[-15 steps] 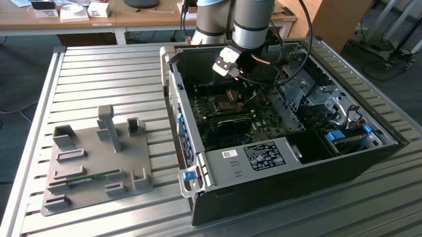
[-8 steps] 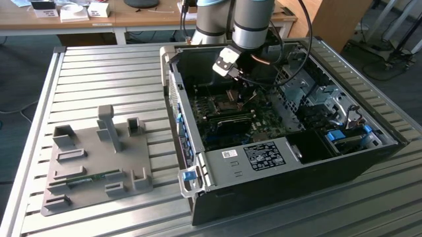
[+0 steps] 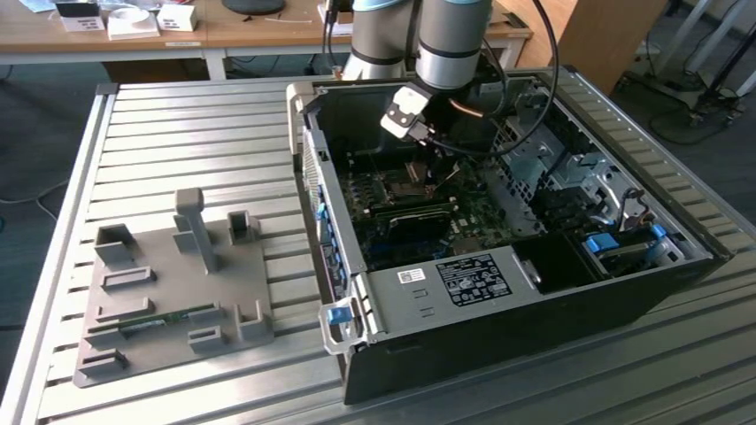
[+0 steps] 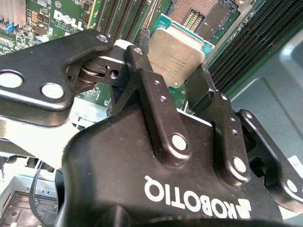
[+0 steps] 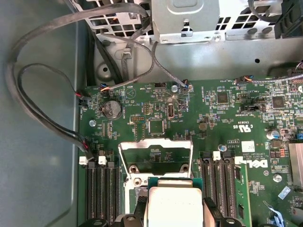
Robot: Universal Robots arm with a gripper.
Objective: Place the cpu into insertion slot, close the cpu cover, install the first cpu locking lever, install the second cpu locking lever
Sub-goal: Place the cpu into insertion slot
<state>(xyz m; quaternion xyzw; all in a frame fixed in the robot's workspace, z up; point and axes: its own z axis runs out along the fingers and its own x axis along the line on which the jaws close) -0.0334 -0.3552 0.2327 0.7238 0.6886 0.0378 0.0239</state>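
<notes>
The cpu (image 4: 176, 52), a flat square chip with a silvery top and green edge, is pinched between the black fingers (image 4: 142, 64) of my gripper (image 4: 171, 71). It hangs tilted just above the open insertion slot (image 4: 199, 16) on the green motherboard (image 5: 213, 118). In the first wrist view the cpu (image 5: 173, 203) sits in the gripper (image 5: 174, 213). Just beyond it the cpu cover (image 5: 156, 142), a silver windowed frame, stands swung open. In the exterior view my gripper (image 3: 428, 146) reaches down into the open computer case (image 3: 497, 292) over the slot (image 3: 399, 186).
Memory slots (image 5: 102, 189) flank the socket on both sides. Loose black cables (image 5: 47, 94) run along the case wall near the board. A drive cage (image 3: 567, 168) fills the case's right side in the exterior view. A grey fixture plate (image 3: 177, 283) lies on the slatted table at the exterior view's left.
</notes>
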